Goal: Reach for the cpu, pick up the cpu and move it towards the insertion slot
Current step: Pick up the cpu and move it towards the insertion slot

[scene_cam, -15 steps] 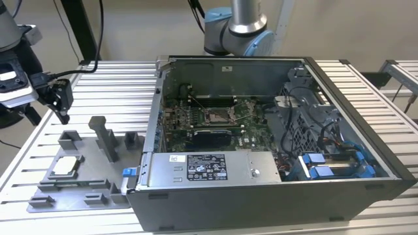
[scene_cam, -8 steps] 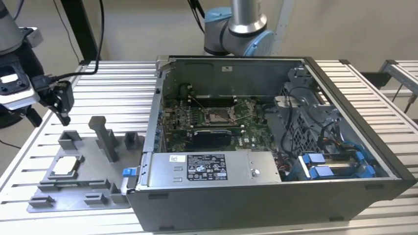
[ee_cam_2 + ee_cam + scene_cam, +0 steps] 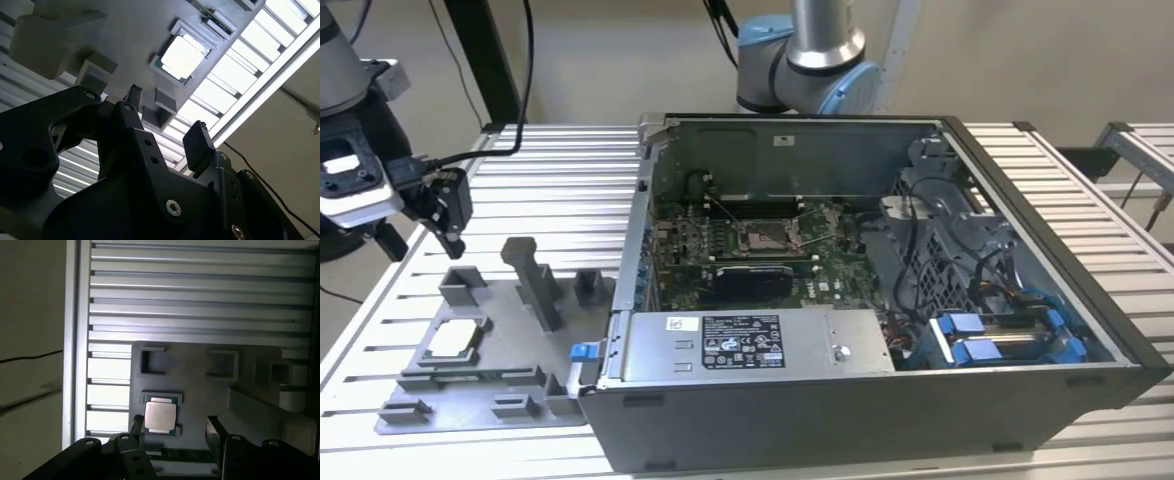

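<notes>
Slatted metal table all the way across, with a grey tray and an open PC case sat on it. The gripper is held up in the air over the far end of the tray, at the exterior view's left, pointed downward and touching nothing. Its fingers are spread apart, as seen in both wrist views.

The cpu is laid flat in a square pocket of the tray, silvery top up, below the gripper and well apart from it. It can be picked out in the second wrist view and in the first wrist view, where it is lined up roughly between the fingertips. Upright grey blocks are dotted around it on the tray.

The slot is seen inside the case on the green board, well away from the cpu.

Beige floor is seen past the table edge, with a thin cable run across it. A blue-grey arm joint is parked behind the case.

Most of the arm is cut off by the edge at the exterior view's left. Whether the slot's frame is latched can't be made out.
</notes>
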Robot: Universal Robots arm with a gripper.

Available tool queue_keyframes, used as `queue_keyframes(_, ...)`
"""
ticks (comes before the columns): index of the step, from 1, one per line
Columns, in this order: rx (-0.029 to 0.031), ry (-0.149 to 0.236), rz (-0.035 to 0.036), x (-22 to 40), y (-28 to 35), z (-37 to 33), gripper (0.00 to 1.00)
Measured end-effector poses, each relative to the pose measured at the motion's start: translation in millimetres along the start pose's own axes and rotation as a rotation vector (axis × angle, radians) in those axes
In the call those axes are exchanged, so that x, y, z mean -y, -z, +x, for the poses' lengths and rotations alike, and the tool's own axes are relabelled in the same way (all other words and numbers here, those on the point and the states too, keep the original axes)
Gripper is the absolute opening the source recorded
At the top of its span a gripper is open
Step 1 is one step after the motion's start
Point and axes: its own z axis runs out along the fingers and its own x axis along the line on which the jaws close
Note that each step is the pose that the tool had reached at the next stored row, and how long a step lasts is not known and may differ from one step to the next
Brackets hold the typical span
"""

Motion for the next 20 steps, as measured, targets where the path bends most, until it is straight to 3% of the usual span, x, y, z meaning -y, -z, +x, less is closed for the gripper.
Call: queue_keyframes(20, 0.0, 0.0, 0.0, 0.3, -7.4, 0.0, 1.0)
